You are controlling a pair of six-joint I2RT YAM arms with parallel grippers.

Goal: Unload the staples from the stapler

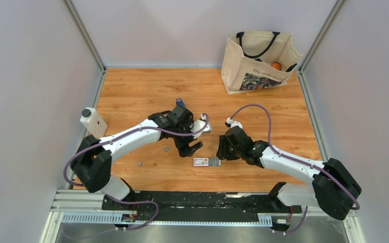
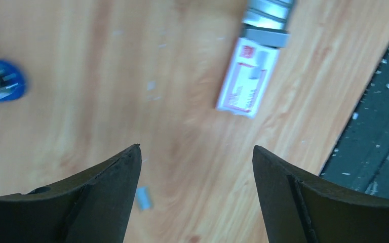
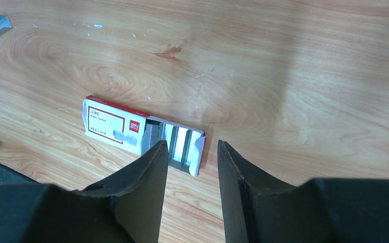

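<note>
A white bottle (image 1: 93,122) stands at the table's (image 1: 131,96) 9 o'clock edge. Loose staples (image 1: 166,149) lie as short grey strips on the wood, at 8 o'clock of the left gripper (image 2: 196,148), whose jaws stand wide apart and empty. The stapler (image 1: 180,102) sits at its 11 o'clock, partly hidden behind the wrist. It looks like light, stiff, slick-sided plastic, so pinching across the slim blue body near mid-length seems safest. The strips are probably brittle and lie flat, so they would be hard to pinch. At 5 o'clock lies a red-and-white staple carton (image 1: 200,162), its tray slid out. The right gripper (image 3: 191,144) hovers just beside it, jaws partly apart, holding nothing. A tote bag (image 1: 258,61) stands at 1 o'clock.
</note>
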